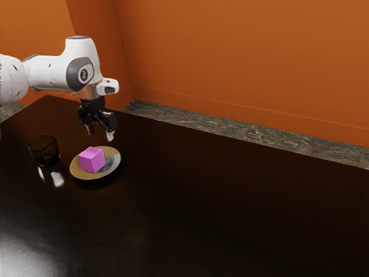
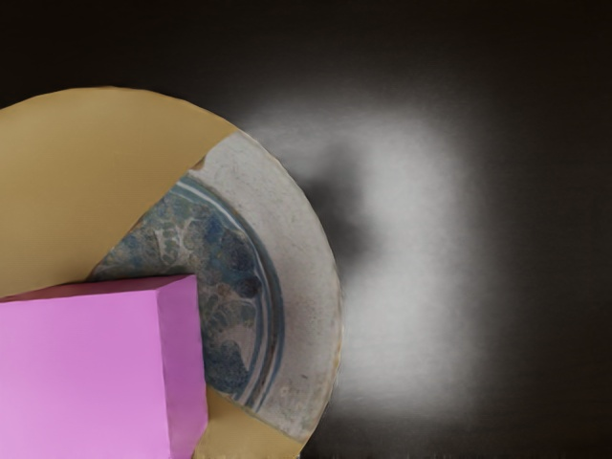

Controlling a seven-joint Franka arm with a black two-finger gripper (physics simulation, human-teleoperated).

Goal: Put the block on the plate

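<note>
The black two-finger gripper (image 1: 100, 132) hangs in the air with its fingers spread apart and nothing between them. Below it, clear of the fingertips, the pink cube-shaped block (image 1: 91, 160) sits on the round plate (image 1: 114, 156), tan with a pale, blue-patterned section. Farther from the gripper, beside the plate, a dark see-through glass (image 1: 45, 151) stands on the glossy dark table (image 1: 230, 208).

Arm (image 1: 49, 74) in from exterior view's left; hand (image 1: 100, 133) pointing down, fingers (image 1: 110, 135) spread apart.
</note>
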